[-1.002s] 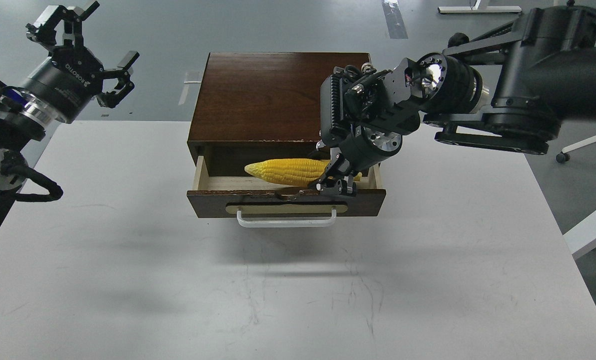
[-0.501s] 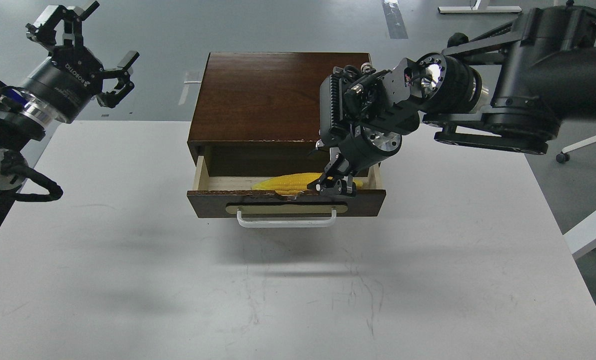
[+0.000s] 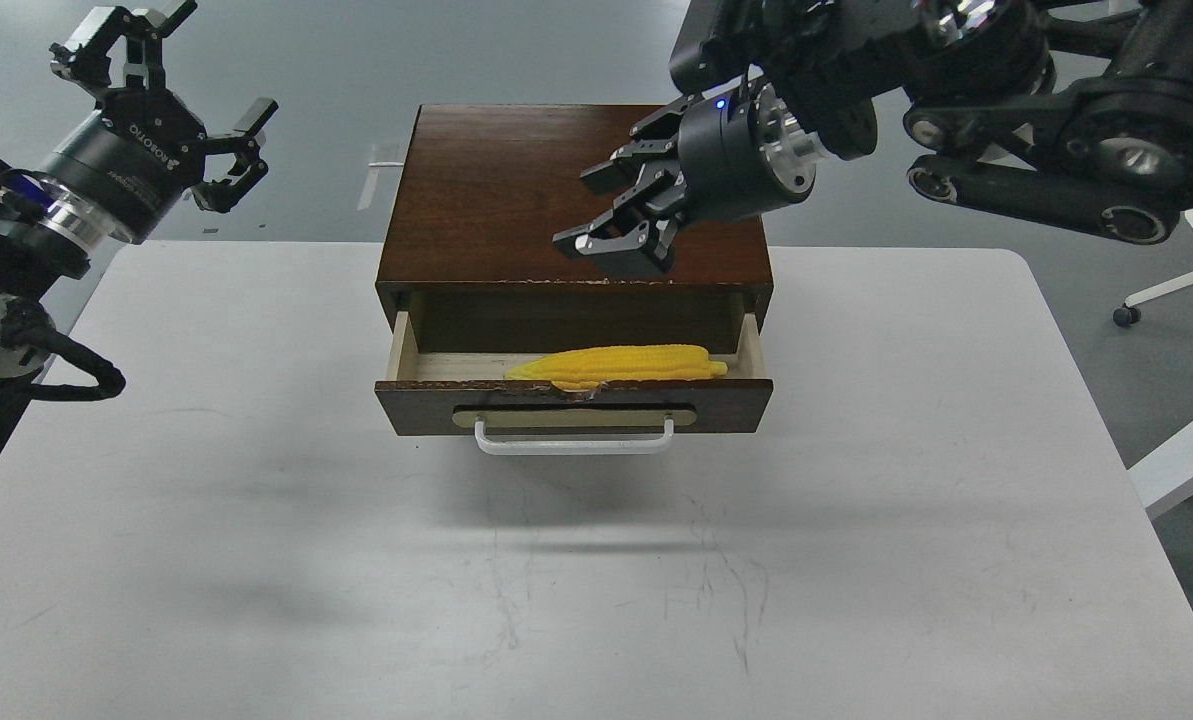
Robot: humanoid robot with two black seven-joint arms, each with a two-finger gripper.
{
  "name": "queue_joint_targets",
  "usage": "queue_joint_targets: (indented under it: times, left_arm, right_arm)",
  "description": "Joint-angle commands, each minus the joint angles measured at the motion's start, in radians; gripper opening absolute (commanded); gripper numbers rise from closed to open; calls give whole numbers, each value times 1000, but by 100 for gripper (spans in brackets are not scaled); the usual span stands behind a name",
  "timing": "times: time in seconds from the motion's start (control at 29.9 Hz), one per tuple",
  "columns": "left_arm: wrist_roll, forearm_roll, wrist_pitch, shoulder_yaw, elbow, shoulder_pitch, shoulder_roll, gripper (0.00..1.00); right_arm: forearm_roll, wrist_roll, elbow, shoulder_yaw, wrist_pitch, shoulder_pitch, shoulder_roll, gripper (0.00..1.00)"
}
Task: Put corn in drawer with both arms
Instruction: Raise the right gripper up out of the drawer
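The chief risk from this point was, by my judgement, in the closing: the bright yellow tapered plastic-looking corn cob [image 3: 621, 364] lay close behind the front panel of the dark brown wooden drawer [image 3: 573, 405], with its top showing about level with the chipped upper edge of that panel, so if it sat proud it could catch on the box frame when the drawer was pushed in by the white bar handle [image 3: 573, 441]. A push off-centre might also have skewed the drawer or slid the whole dark brown wooden box [image 3: 516, 190] away across the white table [image 3: 256, 560]. The corn rested lengthwise, left to right, inside the pale interior, its pointed tip to the left and its blunt end near the right wall, kernel rows visible, free of any grip. The right black gripper [image 3: 611, 225] hung above the box top, fingers spread and holding nothing. The left black gripper [image 3: 161, 95] stood far to the left, well apart, also spread and empty.
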Motion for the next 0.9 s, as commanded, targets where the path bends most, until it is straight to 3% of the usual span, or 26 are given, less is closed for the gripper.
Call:
queue_joint_targets:
  times: [0.0,0.13,0.33,0.4,0.63,0.87]
  left_arm:
    - [0,1,0,2,0,2,-3,98]
    - [0,1,0,3,-1,2,-8,98]
    - [0,12,0,12,-1,7,-14,98]
    - [0,12,0,14,-3,10,-17,98]
    - [0,50,0,17,-4,26,-40,98]
    - [0,50,0,17,3,33,-83,98]
  right_arm:
    - [259,0,-22,34,-2,-49,-80,75]
    - [505,0,-28,129,-5,-157,-166,76]
    - [666,0,-52,362,-8,-497,-260,90]
    - [713,0,-66,425,-9,-573,-257,95]
    - [1016,0,-143,759,-8,-887,-205,97]
    - [1148,0,-206,859,-8,-1033,-152,98]
